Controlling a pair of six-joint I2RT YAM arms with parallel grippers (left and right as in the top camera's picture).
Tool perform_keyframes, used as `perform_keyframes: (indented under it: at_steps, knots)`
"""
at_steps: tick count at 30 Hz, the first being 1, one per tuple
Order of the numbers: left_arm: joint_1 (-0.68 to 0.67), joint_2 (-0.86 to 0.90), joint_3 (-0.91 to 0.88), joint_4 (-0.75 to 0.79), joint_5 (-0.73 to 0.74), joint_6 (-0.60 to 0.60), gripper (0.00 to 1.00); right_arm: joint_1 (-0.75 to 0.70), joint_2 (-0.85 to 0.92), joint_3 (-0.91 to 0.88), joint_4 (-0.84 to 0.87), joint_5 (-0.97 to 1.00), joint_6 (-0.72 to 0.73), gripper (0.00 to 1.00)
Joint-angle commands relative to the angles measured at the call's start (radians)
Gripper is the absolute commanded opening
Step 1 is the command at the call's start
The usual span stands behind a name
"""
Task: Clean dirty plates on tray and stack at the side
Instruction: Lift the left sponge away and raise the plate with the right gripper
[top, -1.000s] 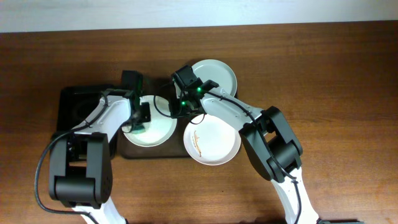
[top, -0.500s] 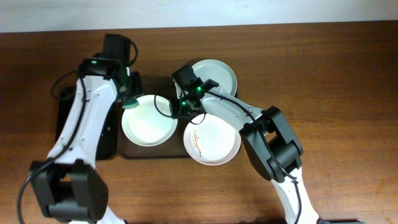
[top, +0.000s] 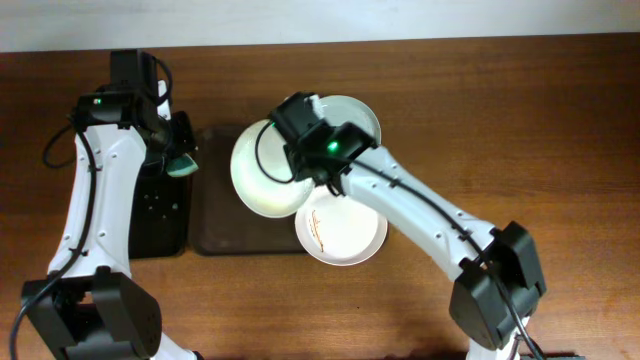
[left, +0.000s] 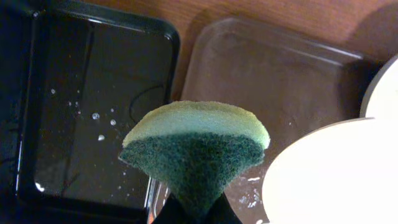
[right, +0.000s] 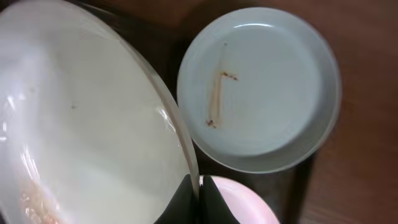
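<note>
My right gripper (top: 303, 172) is shut on the rim of a white plate (top: 262, 170) and holds it tilted above the dark brown tray (top: 215, 222). In the right wrist view the jaws (right: 200, 190) pinch that plate's edge (right: 87, 124). A second white plate (top: 342, 228) with a brown smear lies at the tray's right end. The pale mint plate (top: 356, 116), also smeared (right: 261, 87), lies behind it. My left gripper (top: 178, 158) is shut on a green sponge (left: 196, 149), held over the gap between the two trays.
A smaller black tray (top: 150, 215) with water drops (left: 93, 112) lies left of the brown tray (left: 273, 81). Bare wooden tabletop (top: 520, 140) stretches to the right and front.
My left gripper lifted the sponge off the white plate and swung left and back towards the black tray. My right gripper raised that plate off the brown tray and tilted it.
</note>
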Motion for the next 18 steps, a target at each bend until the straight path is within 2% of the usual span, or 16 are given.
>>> perform_keyframes:
  at_steps: [1, 6, 14, 18]
  knots:
    - [0.002, -0.013, 0.007, -0.012, 0.023, 0.032, 0.01, 0.061, -0.023, 0.006, -0.008, 0.186, -0.003, 0.04]
    - [0.002, -0.013, 0.007, -0.013, 0.023, 0.032, 0.01, 0.098, -0.023, 0.006, -0.019, 0.275, -0.002, 0.04]
    - [0.002, -0.013, 0.007, -0.014, 0.023, 0.032, 0.01, 0.157, -0.023, 0.006, 0.008, 0.540, -0.003, 0.04]
    - [0.002, -0.013, 0.007, -0.014, 0.023, 0.032, 0.01, 0.197, -0.023, 0.006, 0.071, 0.771, -0.016, 0.04]
